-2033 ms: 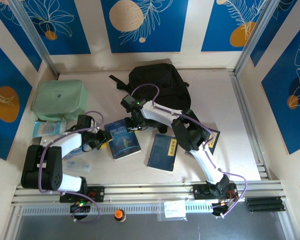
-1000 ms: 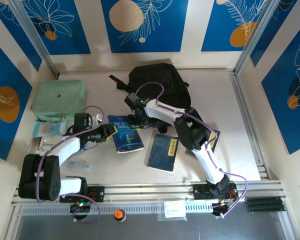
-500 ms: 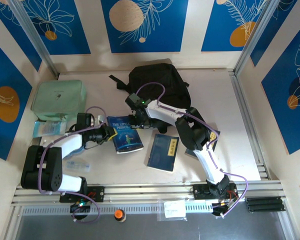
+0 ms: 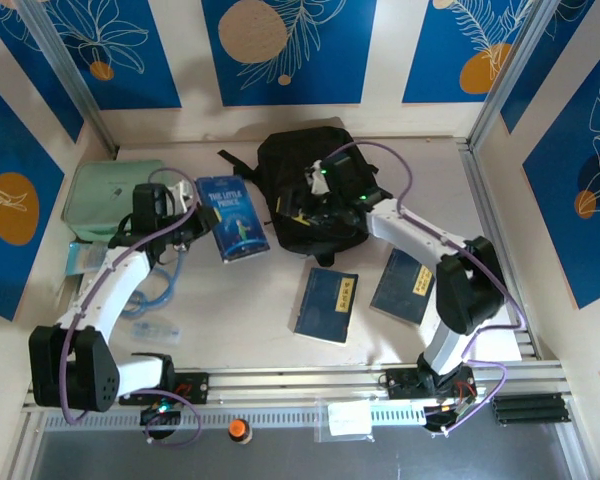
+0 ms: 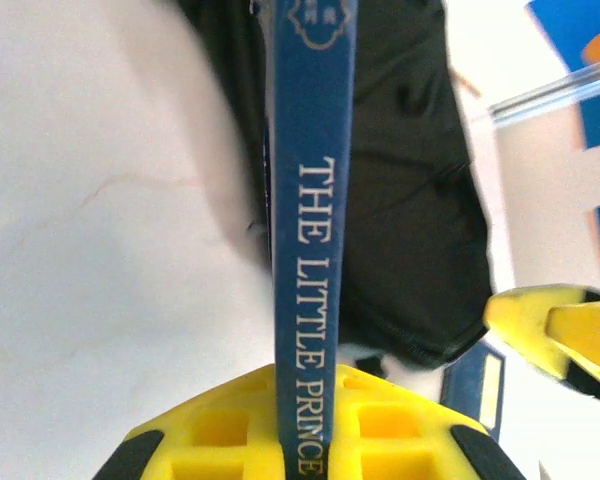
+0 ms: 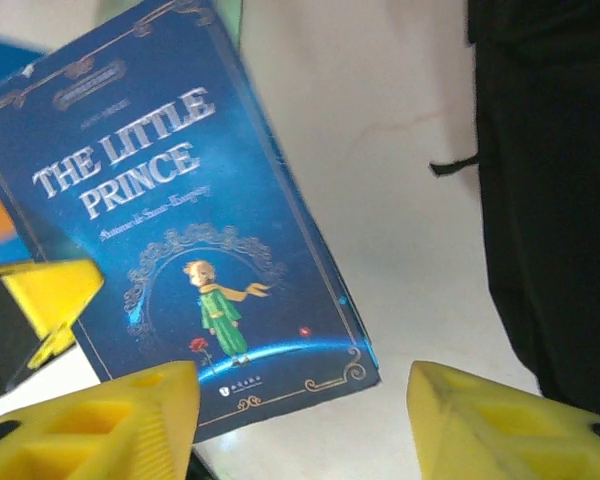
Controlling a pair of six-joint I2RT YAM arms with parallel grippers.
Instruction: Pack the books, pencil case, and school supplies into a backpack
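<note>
Pale tabletop (image 4: pixel 230 310). Left gripper (image 4: pixel 187 227) clamps thin dark blue illustrated "Little Prince" paperback (image 4: pixel 232 218), left of soft black fabric backpack (image 4: pixel 310 165). Right gripper (image 4: pixel 299 213) jaws wide at backpack's near-left edge.

Bare tabletop (image 4: pixel 235 310) left of plain book (image 4: pixel 326 305)

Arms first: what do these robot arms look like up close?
The left arm and right arm match: white links, chunky black joints, thin purple cables looping alongside. Their fingers are bright yellow plastic with square recesses.
</note>
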